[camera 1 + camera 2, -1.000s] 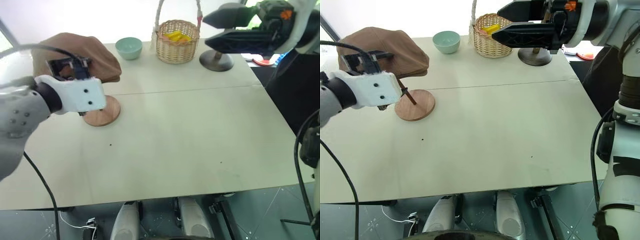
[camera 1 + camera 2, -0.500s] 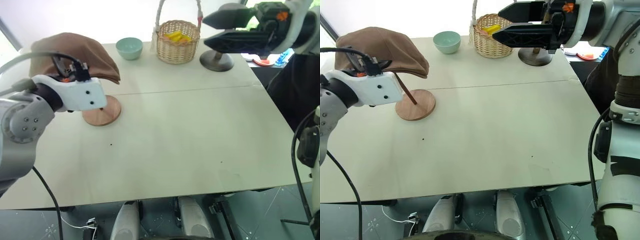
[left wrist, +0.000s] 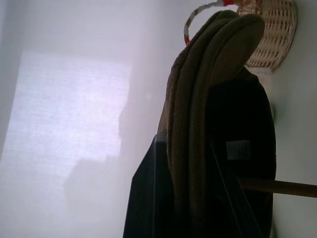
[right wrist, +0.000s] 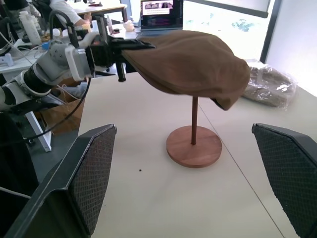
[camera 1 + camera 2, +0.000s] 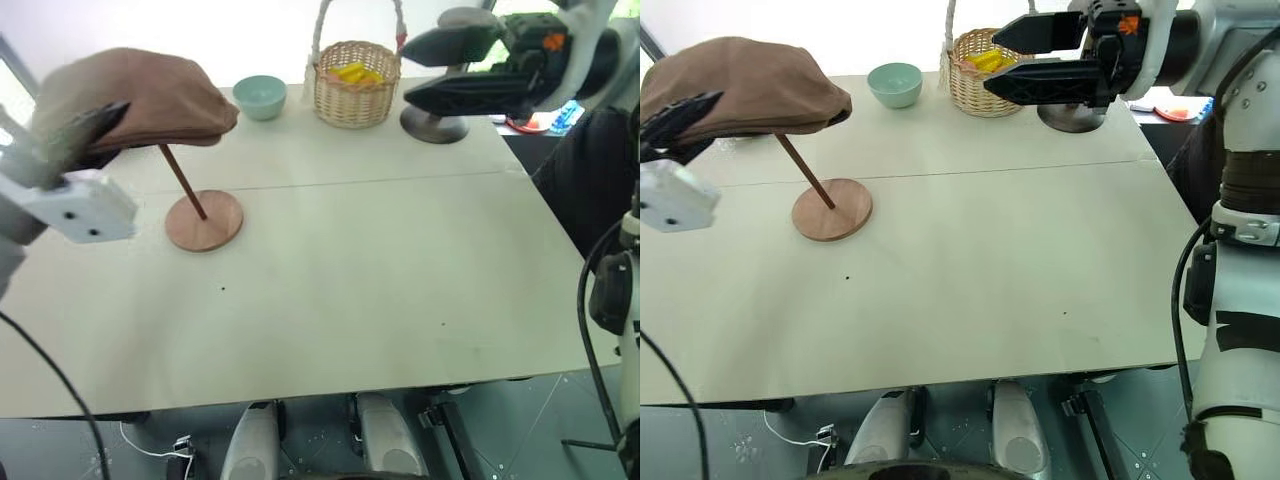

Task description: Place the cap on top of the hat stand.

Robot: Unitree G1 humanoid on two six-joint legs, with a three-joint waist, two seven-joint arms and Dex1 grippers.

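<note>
My left gripper [image 4: 130,45] pinches cap [image 5: 745,85] rear edge; cap sits atop hat stand [image 5: 830,208], long axis level, brim pointing away toward basket [image 5: 985,70]. My right gripper [image 5: 1025,58] spread wide, well apart, above grey stand [image 5: 1072,115]. Bare table [image 5: 990,270] between us.

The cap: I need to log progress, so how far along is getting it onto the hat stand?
Nearly done. The cap already sits over the top of the hat stand. In hand: the left gripper is shut on the cap's edge. Left: letting go and pulling clear. The right gripper hangs open near the basket, holding nothing.
</note>
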